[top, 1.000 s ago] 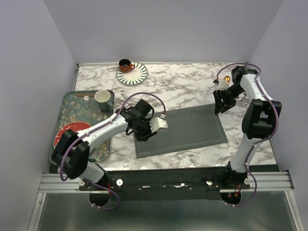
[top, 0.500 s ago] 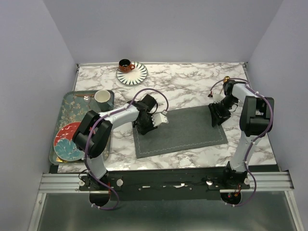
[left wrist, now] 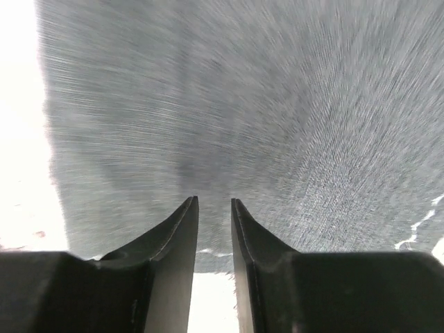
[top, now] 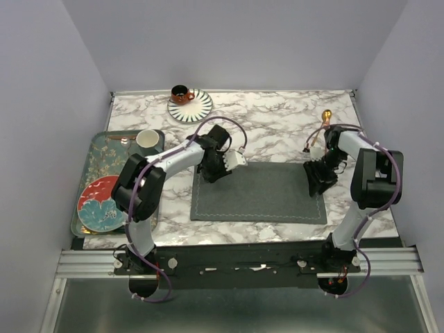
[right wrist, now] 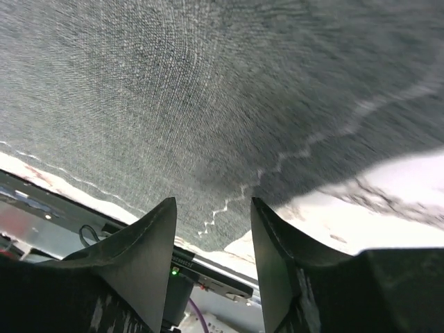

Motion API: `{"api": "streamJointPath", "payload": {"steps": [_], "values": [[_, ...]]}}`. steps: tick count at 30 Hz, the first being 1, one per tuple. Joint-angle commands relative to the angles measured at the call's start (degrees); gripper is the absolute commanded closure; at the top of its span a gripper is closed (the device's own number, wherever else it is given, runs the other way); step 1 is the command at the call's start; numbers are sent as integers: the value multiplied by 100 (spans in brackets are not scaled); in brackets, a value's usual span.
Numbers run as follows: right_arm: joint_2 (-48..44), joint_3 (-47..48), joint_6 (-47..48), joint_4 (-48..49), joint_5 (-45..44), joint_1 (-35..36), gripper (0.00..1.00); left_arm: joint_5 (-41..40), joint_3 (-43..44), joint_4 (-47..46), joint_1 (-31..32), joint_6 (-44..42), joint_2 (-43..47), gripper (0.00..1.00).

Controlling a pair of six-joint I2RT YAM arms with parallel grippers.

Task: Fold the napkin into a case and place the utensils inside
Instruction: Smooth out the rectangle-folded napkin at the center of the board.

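The dark grey napkin [top: 260, 194] lies flat and unfolded on the marble table, its edges square to the front rail. My left gripper [top: 220, 166] is low over its far left corner. In the left wrist view it [left wrist: 214, 201] stands open by a narrow gap above the hem of the napkin [left wrist: 243, 104], with nothing clamped. My right gripper [top: 320, 177] is at the cloth's right edge. It [right wrist: 211, 201] is open, and a corner of the napkin [right wrist: 173, 83] shows beyond its fingers. One gold utensil [top: 325, 118] lies behind the right arm. Another slim coppery piece [top: 123, 139] lies on the tray.
An orange cup on a striped saucer [top: 189, 104] stands at the back. At the left, a patterned tray [top: 90, 170] holds a pale mug [top: 147, 139] and a red plate [top: 103, 201]. The table's front edge and rail [right wrist: 208, 274] lie just past the right gripper.
The napkin has swung from tilted to square with the table. My left gripper moved back to its far left corner. The right gripper came forward along its right edge.
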State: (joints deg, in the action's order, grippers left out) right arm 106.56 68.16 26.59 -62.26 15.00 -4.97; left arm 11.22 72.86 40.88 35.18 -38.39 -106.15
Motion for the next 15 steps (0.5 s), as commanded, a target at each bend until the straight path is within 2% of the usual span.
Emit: {"api": "streamJointPath", "payload": {"steps": [1, 3, 4, 5, 6, 7, 8, 9, 11, 14, 15], "values": [[-696, 1132, 30, -365, 563, -171, 39, 738, 982, 183, -230, 673, 761, 51], [-935, 1724, 22, -575, 1222, -162, 32, 968, 1571, 105, -406, 1278, 1129, 41], [-1031, 2092, -13, -612, 1424, -162, 24, 1065, 1765, 78, -441, 1447, 1227, 29], [-1189, 2714, -48, -638, 1748, -162, 20, 1049, 1932, -1, -468, 1570, 1333, 23], [-1234, 3085, -153, -621, 1882, -162, 16, 1022, 2177, -219, -468, 1815, 1525, 7], [-1278, 3385, -224, -595, 2014, -162, 7, 1005, 2275, -360, -468, 1913, 1623, 1], [-1348, 3640, -311, -533, 2267, -162, 0, 874, 2320, -544, -468, 2036, 1728, 1], [-1384, 4156, -425, -411, 2401, -162, 0, 760, 2338, -999, -468, 2220, 1903, 1], [-1454, 4442, -671, -113, 2830, -153, 0, 610, 2329, -1371, -468, 2581, 1984, 1], [-1778, 4005, -1391, 1212, 3559, -153, 0, 434, 1979, -2293, -477, 3019, 2142, 1], [-1945, 3734, -2124, 2286, 3658, -153, 0, 242, 1830, -2678, -477, 3231, 2133, 1]]}}
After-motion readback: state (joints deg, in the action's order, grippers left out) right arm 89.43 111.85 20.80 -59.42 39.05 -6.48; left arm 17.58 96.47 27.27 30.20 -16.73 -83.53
